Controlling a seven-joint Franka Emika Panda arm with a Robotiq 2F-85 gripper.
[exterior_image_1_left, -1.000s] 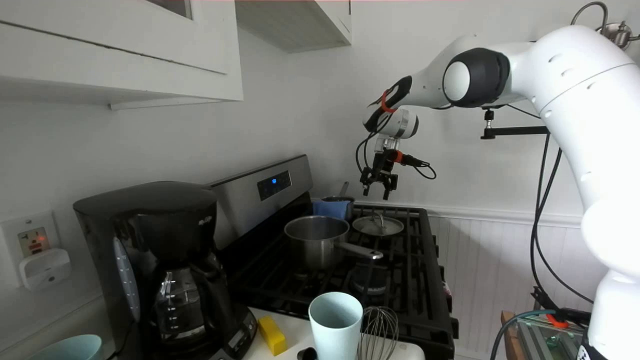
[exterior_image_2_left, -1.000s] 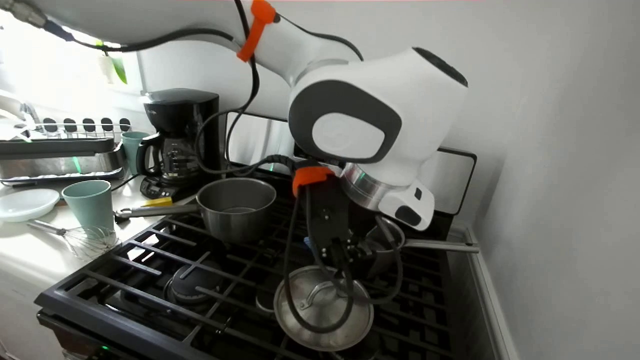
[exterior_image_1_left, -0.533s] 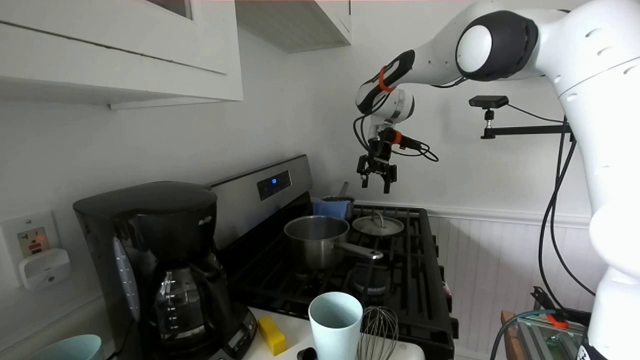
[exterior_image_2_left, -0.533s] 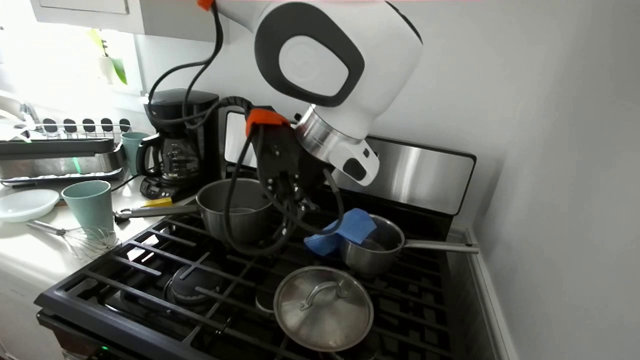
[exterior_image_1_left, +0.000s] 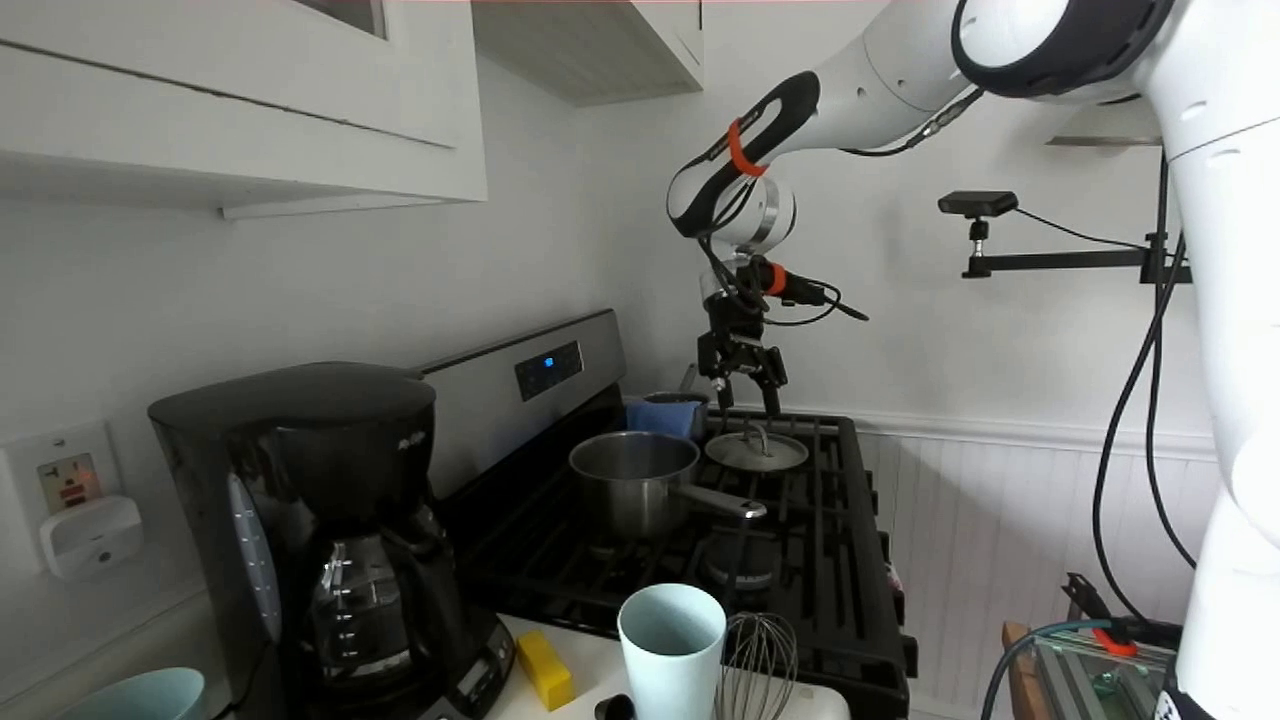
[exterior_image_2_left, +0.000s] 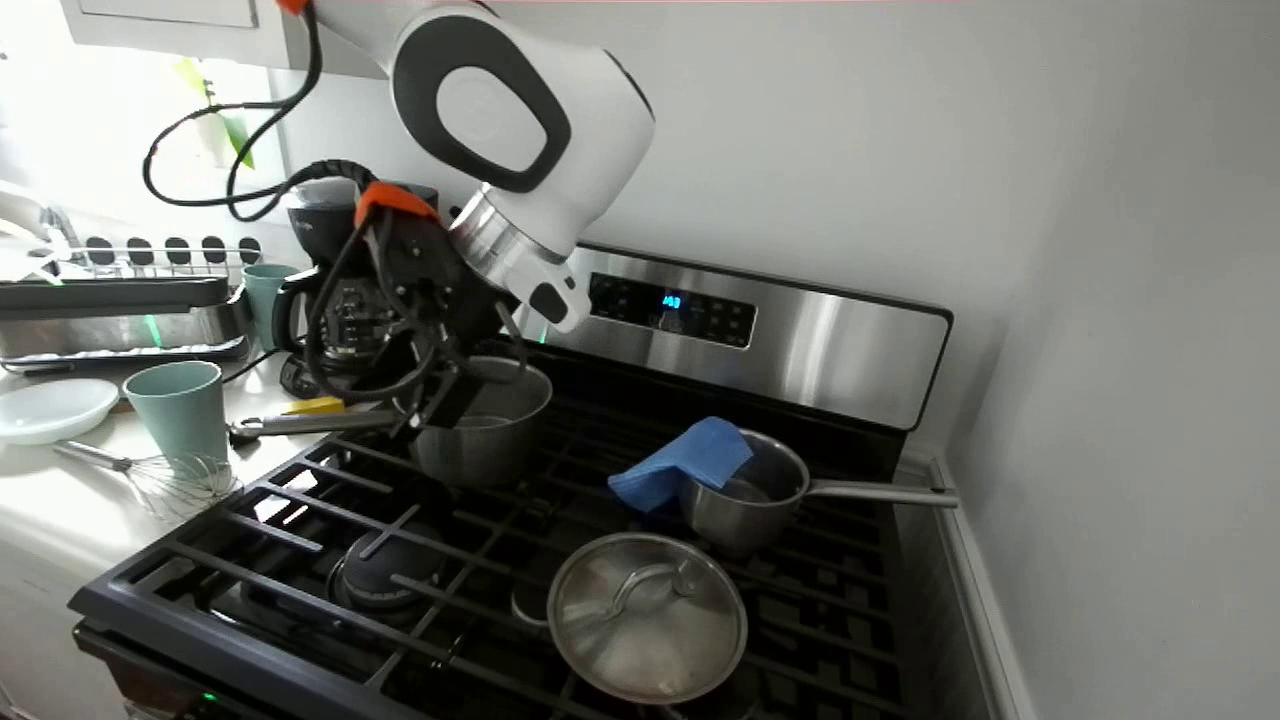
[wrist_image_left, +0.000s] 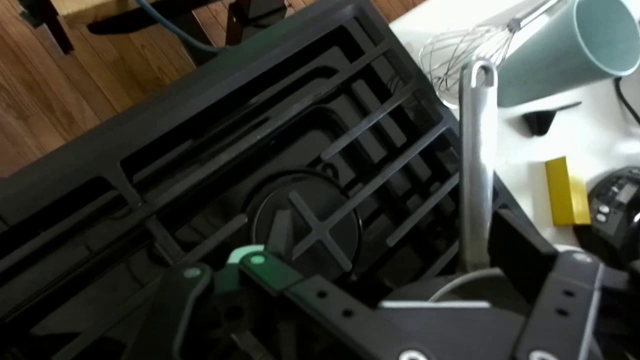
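One large steel saucepan (exterior_image_1_left: 630, 508) stands at the rear of the stove (exterior_image_2_left: 870, 360), near its end beside the counter (exterior_image_2_left: 45, 510), its long handle (wrist_image_left: 477, 170) pointing out over that end. The gripper (exterior_image_1_left: 749, 403) hangs above the stove with its fingers (wrist_image_left: 522, 250) spread wide, holding nothing; in the wrist view that saucepan lies nearest to it. A round lid (exterior_image_2_left: 650, 640) rests handle-up on the stove's half away from the counter, and at the rear there a smaller saucepan (exterior_image_2_left: 735, 522) bears a blue cloth (exterior_image_2_left: 690, 460) over its rim. By its look, the large steel saucepan should be stiff and fairly weighty, lopsided because of that handle, and not fragile; smooth metal may slip or twist in a pinch. The surest hold is across the handle, close to the body.
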